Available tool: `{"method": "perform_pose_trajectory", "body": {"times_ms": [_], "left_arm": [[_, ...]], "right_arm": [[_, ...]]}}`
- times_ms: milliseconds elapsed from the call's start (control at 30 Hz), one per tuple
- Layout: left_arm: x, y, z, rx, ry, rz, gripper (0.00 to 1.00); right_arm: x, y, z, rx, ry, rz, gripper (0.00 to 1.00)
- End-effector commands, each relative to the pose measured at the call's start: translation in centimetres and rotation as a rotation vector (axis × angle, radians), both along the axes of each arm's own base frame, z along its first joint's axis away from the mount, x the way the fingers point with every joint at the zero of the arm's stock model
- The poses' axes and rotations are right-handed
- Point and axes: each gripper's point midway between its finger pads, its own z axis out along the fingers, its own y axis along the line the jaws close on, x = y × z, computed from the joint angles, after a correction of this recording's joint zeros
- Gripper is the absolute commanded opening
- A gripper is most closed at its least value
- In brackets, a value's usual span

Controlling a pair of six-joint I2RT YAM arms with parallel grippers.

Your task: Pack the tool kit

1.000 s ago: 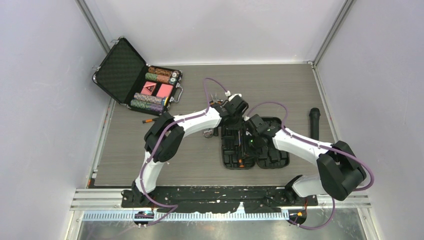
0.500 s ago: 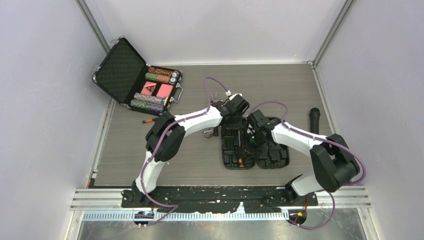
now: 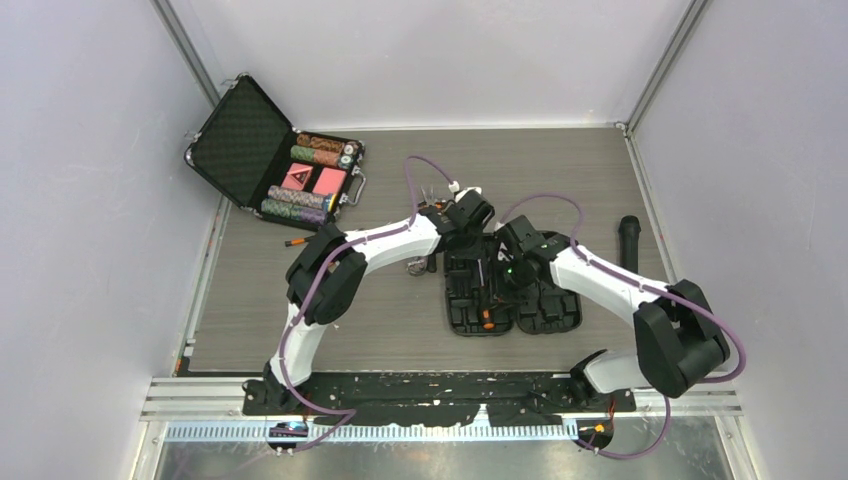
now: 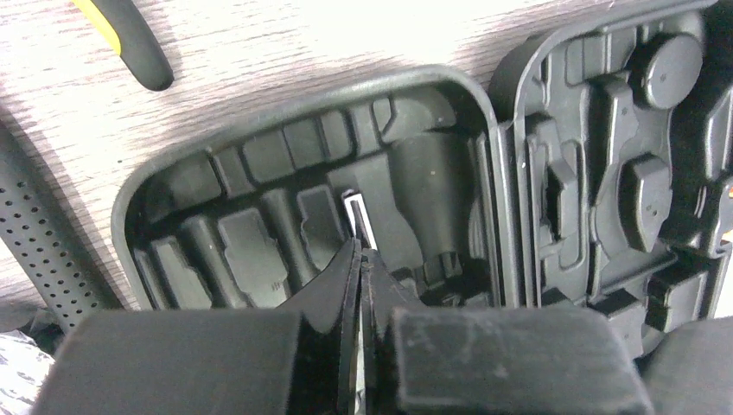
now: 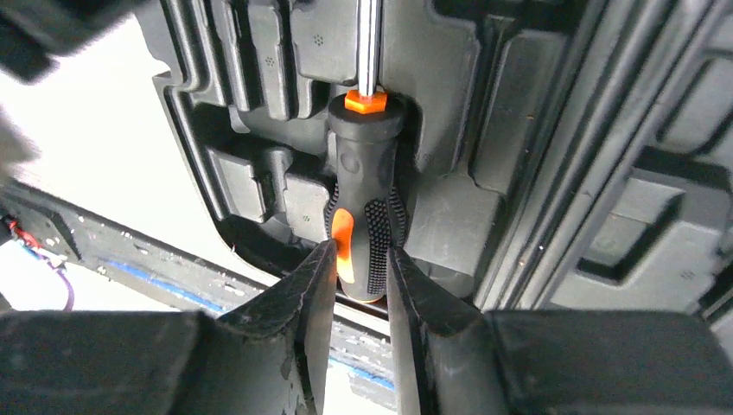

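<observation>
Grey wood-grain table, tool kit lying open at its centre
Over the kit's far end the left gripper is shut and empty; the right gripper clasps the slotted-in screwdriver

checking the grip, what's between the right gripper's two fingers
The black-and-orange handle of the screwdriver, lying in a slot of the tool kit; the right wrist view shows it.

1 tool kit, open; 1 orange-and-black screwdriver slotted inside; 1 poker-chip briefcase; 2 red cards; 1 black cylinder.
</observation>
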Motion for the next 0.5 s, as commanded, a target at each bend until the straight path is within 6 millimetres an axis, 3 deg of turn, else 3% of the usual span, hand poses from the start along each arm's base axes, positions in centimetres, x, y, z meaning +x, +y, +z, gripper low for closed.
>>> {"method": "perform_pose_trajectory", "body": {"times_ms": [0, 300, 467], "left_arm": [[0.0, 1.1, 0.2, 0.037, 0.0, -0.021, 0.06], [1.3, 1.0, 3.7, -0.011, -0.081, 0.004, 0.29], [1.3, 2.5, 8.3, -0.07, -0.175, 0.032, 0.4]], "right_arm": [[4.9, -1.2, 2.9, -0.066, -0.227, -0.051, 0.21], [4.5, -1.7, 3.8, -0.048, -0.268, -0.056, 0.32], [5.4, -2.8, 4.7, -0.031, -0.314, -0.081, 0.3]]}}
